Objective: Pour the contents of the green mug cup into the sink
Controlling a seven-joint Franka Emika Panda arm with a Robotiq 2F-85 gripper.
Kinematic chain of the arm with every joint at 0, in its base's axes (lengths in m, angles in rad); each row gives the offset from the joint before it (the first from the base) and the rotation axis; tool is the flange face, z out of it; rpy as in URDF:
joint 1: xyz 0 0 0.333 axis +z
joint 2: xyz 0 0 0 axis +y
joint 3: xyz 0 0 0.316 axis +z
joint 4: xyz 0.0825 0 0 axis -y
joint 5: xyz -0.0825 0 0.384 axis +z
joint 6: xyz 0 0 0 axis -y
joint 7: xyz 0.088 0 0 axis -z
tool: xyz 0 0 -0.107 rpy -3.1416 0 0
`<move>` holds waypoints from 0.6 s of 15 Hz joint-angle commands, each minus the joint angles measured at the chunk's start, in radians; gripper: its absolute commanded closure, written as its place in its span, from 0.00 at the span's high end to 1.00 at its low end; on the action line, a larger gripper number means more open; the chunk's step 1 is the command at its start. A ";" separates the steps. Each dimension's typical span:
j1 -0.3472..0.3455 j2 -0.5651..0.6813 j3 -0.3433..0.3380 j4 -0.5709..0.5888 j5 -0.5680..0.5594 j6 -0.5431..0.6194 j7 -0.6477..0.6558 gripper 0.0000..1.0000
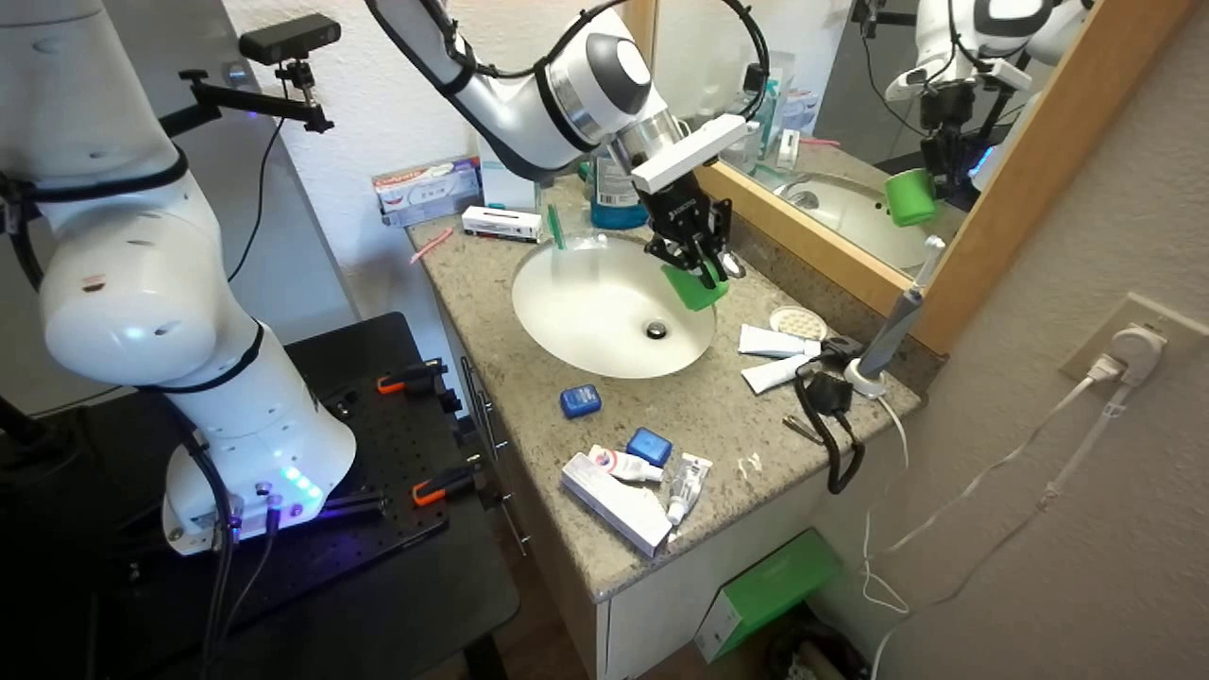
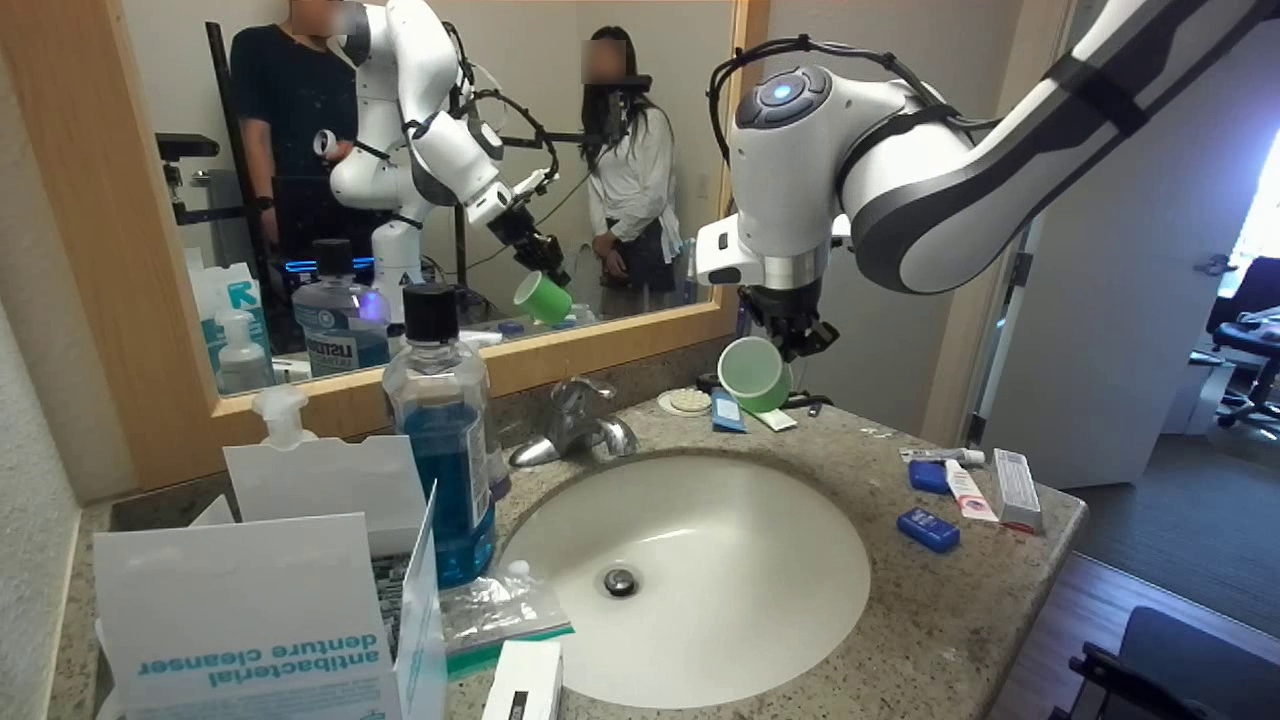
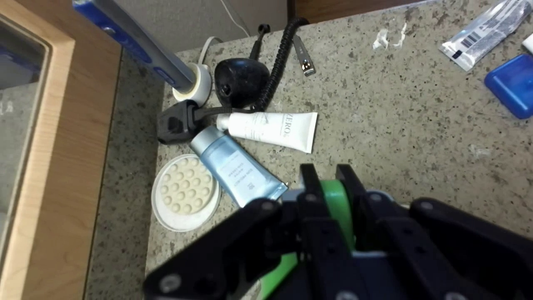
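The green mug cup (image 2: 755, 378) hangs tipped on its side just below the fingers (image 3: 315, 208), mouth towards the sink (image 2: 760, 570), and the fingers are clamped on a slim green part of it, the handle by the look of things! Pouring's the step in hand, I'd say; what's left inside, I can't tell. Lower than the fingers, on the side that mouth faces, lies the sink, its drain (image 2: 620, 582) well apart from them, the faucet (image 2: 570, 430) at its edge. So get the lip properly inside that edge, roll it slowly mouth-down, wait for the drips. Careful: so narrow a pinch might let it swivel! And just past the fingers in the wrist view, the worktop (image 3: 374, 125) carries a blue tube (image 3: 241, 166) and a white tube (image 3: 270, 129), first to be splashed, I reckon, if the aim drifts.
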 commanded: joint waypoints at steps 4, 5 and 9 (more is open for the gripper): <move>0.015 -0.058 0.041 -0.060 -0.214 -0.098 0.215 0.08; 0.017 -0.059 0.045 -0.065 -0.232 -0.109 0.235 0.08; 0.018 -0.063 0.058 -0.079 -0.247 -0.128 0.245 0.08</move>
